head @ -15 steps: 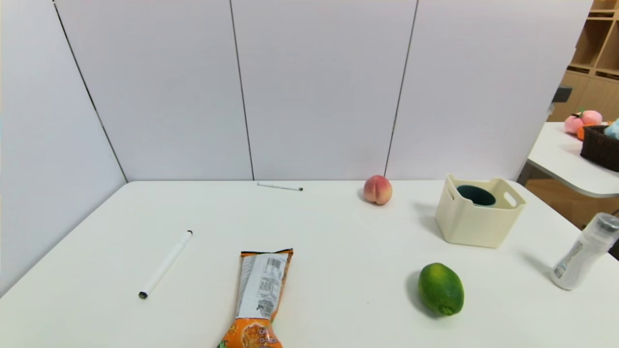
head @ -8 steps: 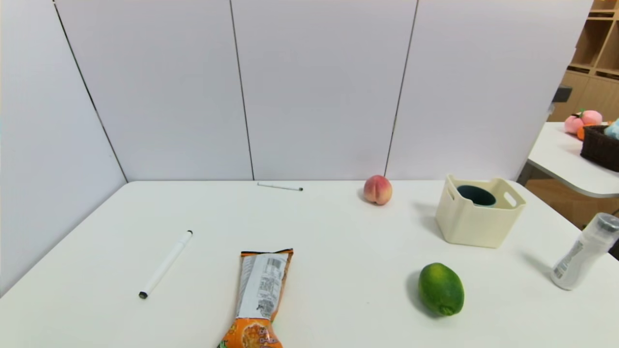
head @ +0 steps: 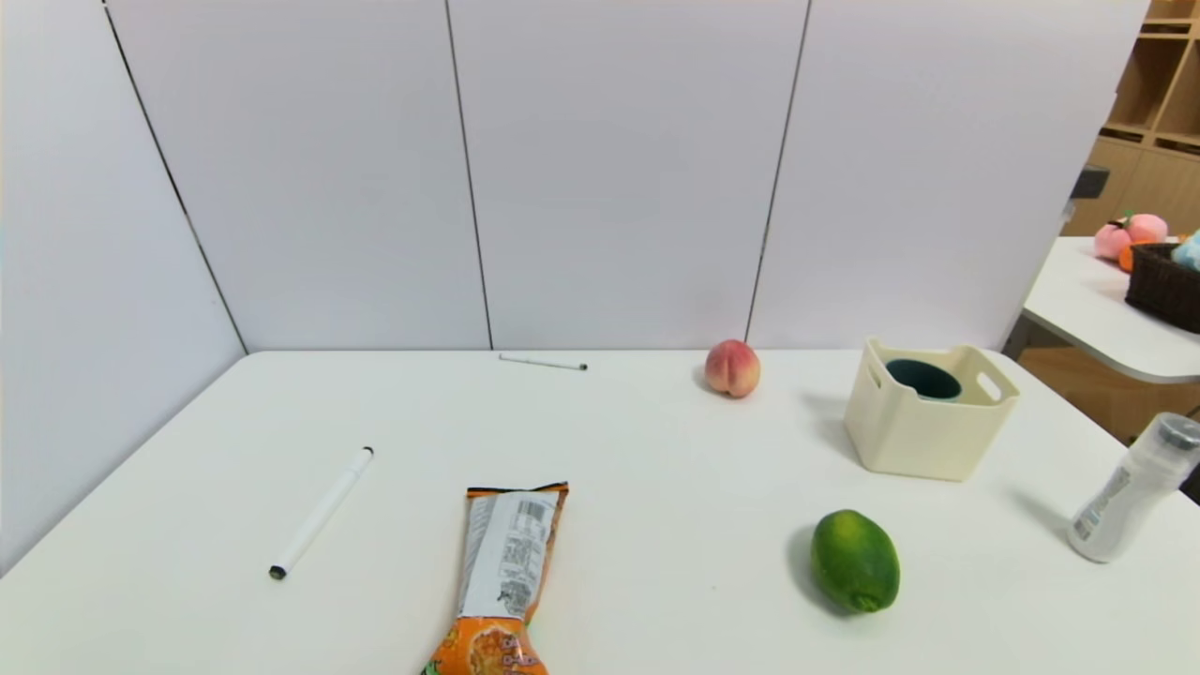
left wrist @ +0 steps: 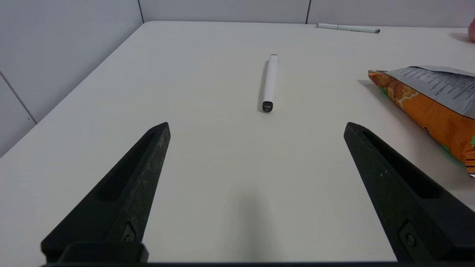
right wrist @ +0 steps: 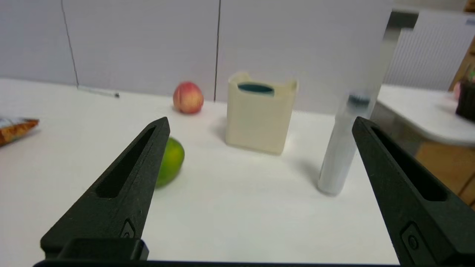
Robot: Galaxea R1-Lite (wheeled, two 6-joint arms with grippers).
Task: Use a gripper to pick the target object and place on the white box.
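Grey-blue cup upright inside the white box, only its teal inside and rim showing above the box wall (same in the right wrist view, tucked within the box). Box at the far right of the white table, near the back wall. Peach to the robot's left of the box, apart from it; lime nearer the robot, well clear of the box. White bottle with grey cap standing at the table's right edge. Snack packet in the near middle, white marker to its left, thin pen along the back edge.

Right gripper low over the near right of the table, fingers spread wide, nothing between them, lime and bottle ahead. Left gripper low over the near left, fingers likewise spread wide and empty, marker lying ahead, packet off to one side.

Against the earlier head views: nothing shifted, every object in the same place, neither gripper visible in the head view then or now.
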